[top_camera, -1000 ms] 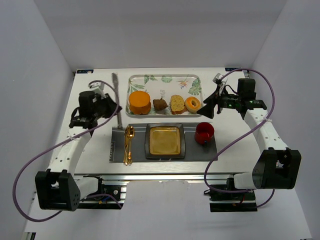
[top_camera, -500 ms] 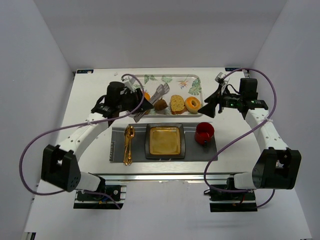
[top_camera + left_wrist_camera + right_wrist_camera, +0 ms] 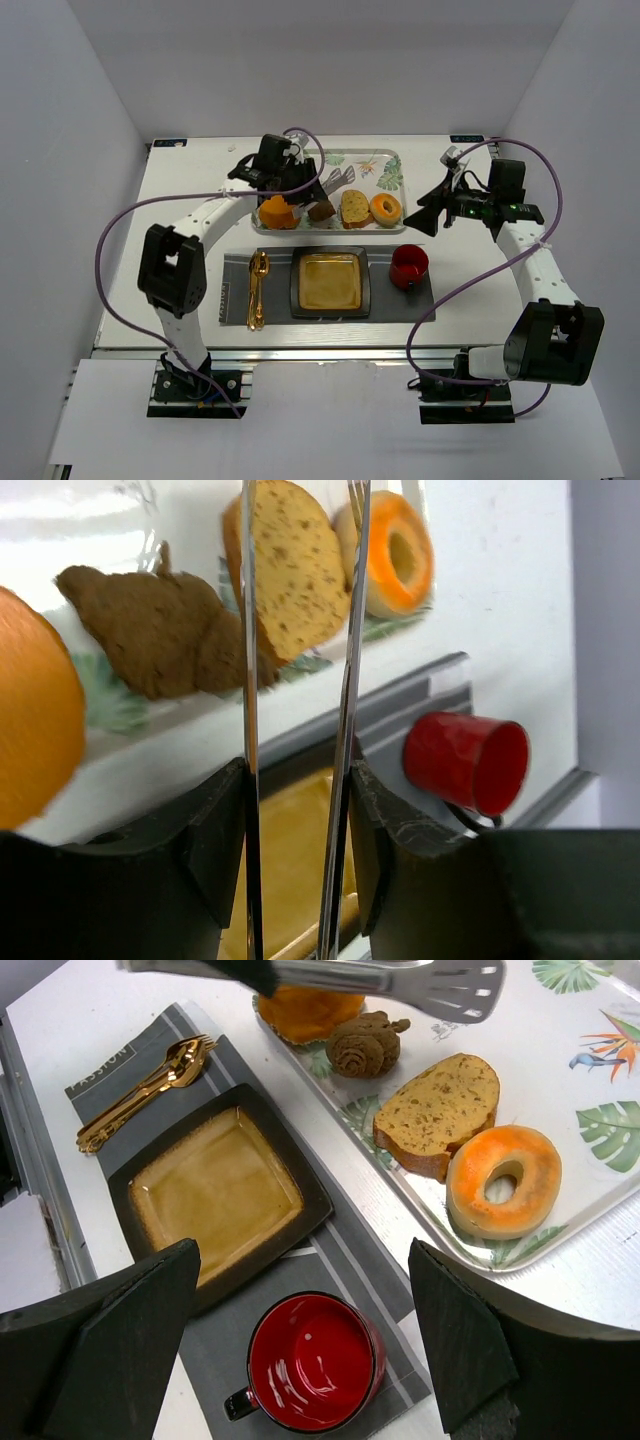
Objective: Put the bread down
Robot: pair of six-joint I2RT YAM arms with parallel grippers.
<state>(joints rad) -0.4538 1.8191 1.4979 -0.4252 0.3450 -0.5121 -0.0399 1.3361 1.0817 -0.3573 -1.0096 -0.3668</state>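
Note:
The bread slice (image 3: 354, 208) lies on the leaf-patterned tray (image 3: 365, 165) between a brown pastry (image 3: 320, 209) and an orange donut (image 3: 386, 209). It also shows in the left wrist view (image 3: 285, 570) and the right wrist view (image 3: 437, 1110). My left gripper (image 3: 305, 182) is partly open around metal tongs (image 3: 335, 180) and holds them above the tray. In the left wrist view the tong blades (image 3: 350, 630) stand apart, either side of the slice, between my fingers (image 3: 298, 780). My right gripper (image 3: 425, 210) is open and empty, right of the tray, above the bare table.
A square brown-rimmed plate (image 3: 330, 280) sits on a grey placemat (image 3: 235, 300), with gold cutlery (image 3: 257, 290) to its left and a red cup (image 3: 409, 266) to its right. An orange bun (image 3: 276, 212) sits at the tray's left end.
My left arm has swung right from the table's left side, carrying the tongs over the tray. My right gripper has shifted slightly to the right.

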